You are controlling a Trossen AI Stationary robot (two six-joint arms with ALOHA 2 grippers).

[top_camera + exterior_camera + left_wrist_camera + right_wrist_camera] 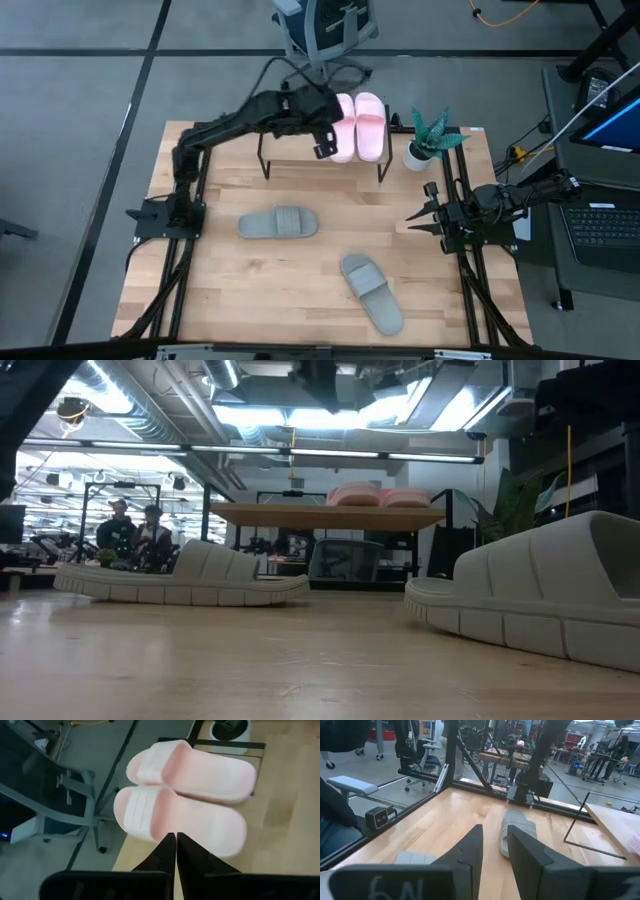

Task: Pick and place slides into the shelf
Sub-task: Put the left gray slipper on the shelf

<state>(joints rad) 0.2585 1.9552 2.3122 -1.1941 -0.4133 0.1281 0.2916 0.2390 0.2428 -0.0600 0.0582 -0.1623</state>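
Two pale pink slides (343, 125) (370, 125) lie side by side, soles down, on the right part of the shelf (290, 148) at the table's far edge; the low view shows them atop its board (330, 515). My left gripper (325, 143) is shut, well above the near-left side of the left pink slide (180, 817). Two grey-green slides rest flat on the table: one mid-left (278, 223), one near-right (372, 292). My right gripper (413, 220) waits open at the table's right side, pointing left. My left gripper's shut fingertips (170, 842) are well above the nearer pink slide (165, 827), coming from above at a slant. They do not touch it. The slide lies flat on the shelf board.
A small potted plant (430, 140) stands right of the shelf. An office chair (325, 30) is beyond the far edge, and a laptop (600, 225) is off the right side. The shelf's left half (285, 140) holds no slides. People sit far behind (135, 530).
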